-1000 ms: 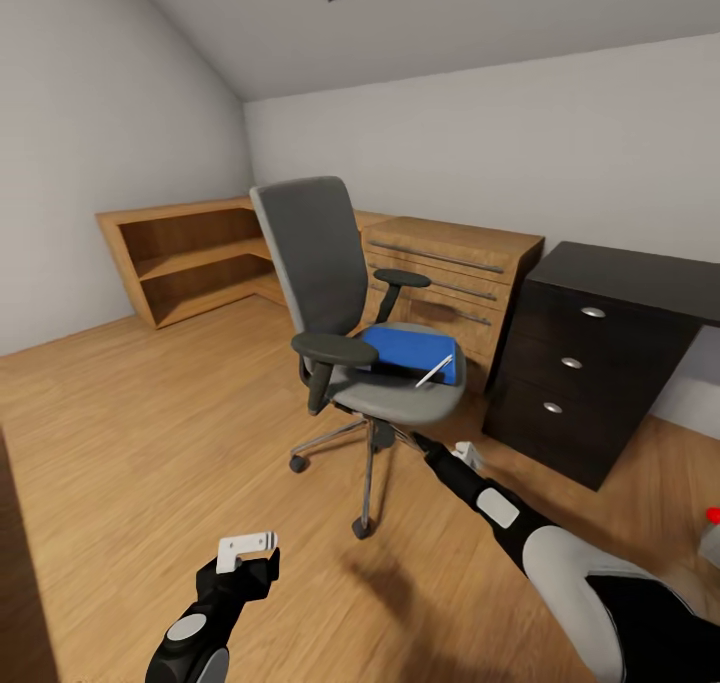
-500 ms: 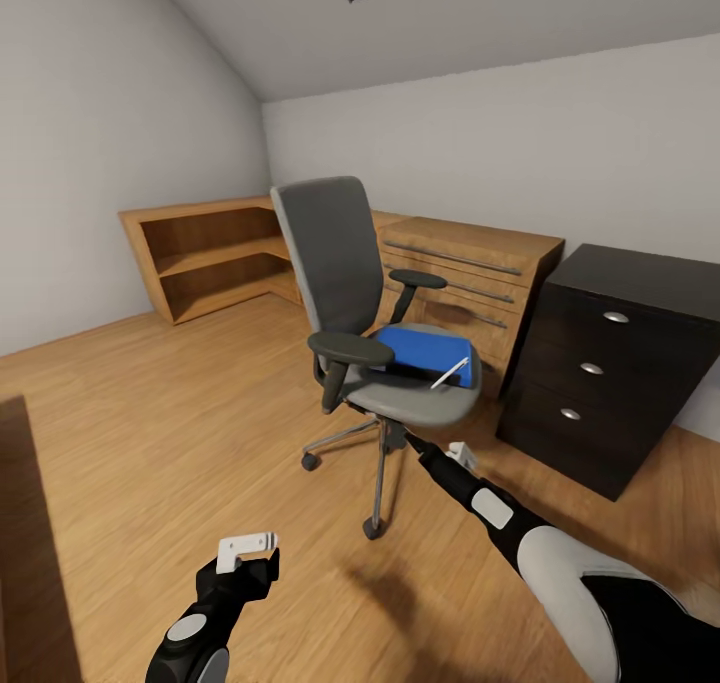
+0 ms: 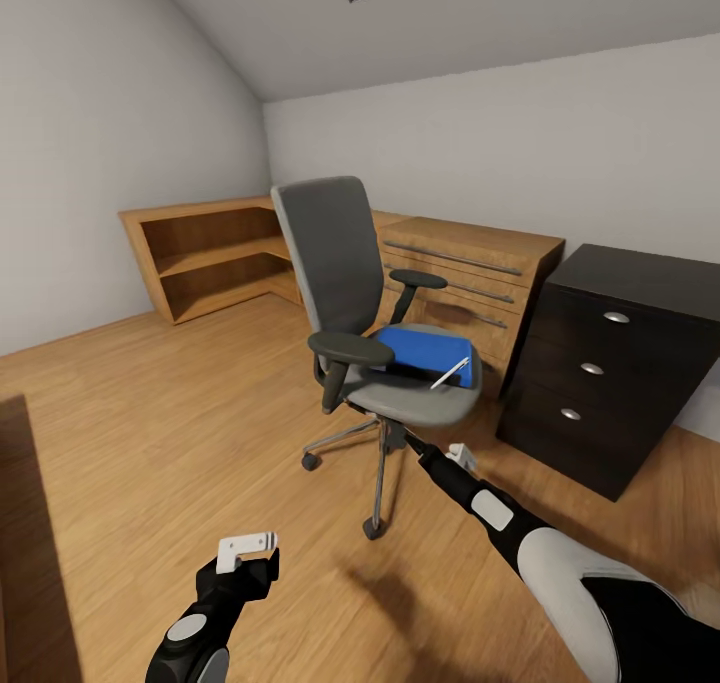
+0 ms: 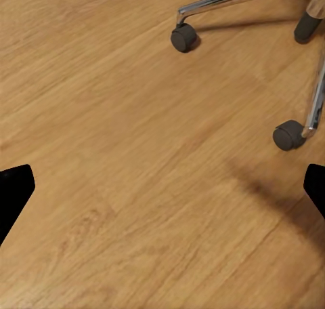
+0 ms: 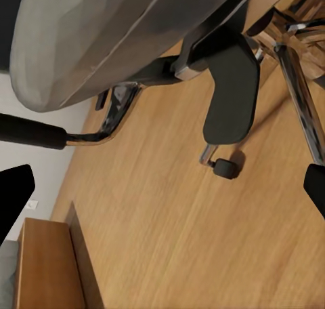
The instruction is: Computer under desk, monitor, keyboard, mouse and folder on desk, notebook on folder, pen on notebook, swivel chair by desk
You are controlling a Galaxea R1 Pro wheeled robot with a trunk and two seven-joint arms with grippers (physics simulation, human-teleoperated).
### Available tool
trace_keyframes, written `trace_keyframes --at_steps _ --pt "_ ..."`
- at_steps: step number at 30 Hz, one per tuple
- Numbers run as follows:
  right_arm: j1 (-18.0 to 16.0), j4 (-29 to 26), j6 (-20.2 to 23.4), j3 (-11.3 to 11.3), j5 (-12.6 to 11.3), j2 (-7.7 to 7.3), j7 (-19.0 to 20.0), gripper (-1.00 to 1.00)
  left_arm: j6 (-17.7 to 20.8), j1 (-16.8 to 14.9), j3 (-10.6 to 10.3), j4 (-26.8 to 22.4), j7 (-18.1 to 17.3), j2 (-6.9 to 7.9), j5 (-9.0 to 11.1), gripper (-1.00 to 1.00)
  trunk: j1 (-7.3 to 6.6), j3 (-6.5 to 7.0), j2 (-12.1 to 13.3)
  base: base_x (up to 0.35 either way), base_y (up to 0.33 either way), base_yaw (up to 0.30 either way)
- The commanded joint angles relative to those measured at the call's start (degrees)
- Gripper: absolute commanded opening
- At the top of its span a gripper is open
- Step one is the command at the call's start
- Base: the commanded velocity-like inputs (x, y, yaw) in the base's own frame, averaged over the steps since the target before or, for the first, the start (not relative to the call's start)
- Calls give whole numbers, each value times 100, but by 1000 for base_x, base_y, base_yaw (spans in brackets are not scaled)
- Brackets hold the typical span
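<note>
The swivel chair point(image 3: 345, 263) stands mid-room, grey seat and back, chrome base on casters. On its seat lies the blue folder point(image 3: 420, 348), and the white pen point(image 3: 450, 372) lies slanted on the folder's near corner. I cannot make out the notebook. My right gripper point(image 3: 412, 441) reaches under the seat's front edge, close to the chair's column; in the right wrist view the right gripper point(image 5: 162, 190) is open, looking at the seat's underside. Low over the bare floor, my left gripper point(image 3: 250, 547) is open and empty, with casters point(image 4: 183, 38) ahead of it. Computer, monitor, keyboard and mouse are out of view.
Light wooden low shelving point(image 3: 205, 253) lines the far left wall, joined to a wooden drawer unit point(image 3: 480, 263) behind the chair. The black desk's three-drawer end point(image 3: 600, 363) stands at the right. A dark wooden piece point(image 3: 25, 563) edges the near left. Open wooden floor lies left of the chair.
A second ago the whole picture slid right, so the camera turned left. My right gripper ended nearer the chair's column. Nothing has moved in the last half second.
</note>
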Motion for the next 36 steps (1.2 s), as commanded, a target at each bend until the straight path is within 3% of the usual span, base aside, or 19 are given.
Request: trace_keyframes --at_steps 1,12,19,36 --pt "-1 -1 48 -28 -35 2 17 100 10 -5 -16 -7 58 7 58 100 -1 -5 -2 0 0 0" --pt "4 -7 92 -29 -45 8 -74 100 7 -5 -16 -7 55 7 63 100 -1 -5 -2 0 0 0" --pt "5 -37 207 -35 -67 8 -598 100 5 -5 -16 -7 55 7 64 100 -1 -5 -2 0 0 0" --pt "5 -54 215 -28 -68 8 -640 100 2 -5 -26 -7 64 7 64 100 -1 -5 -2 162 0 0"
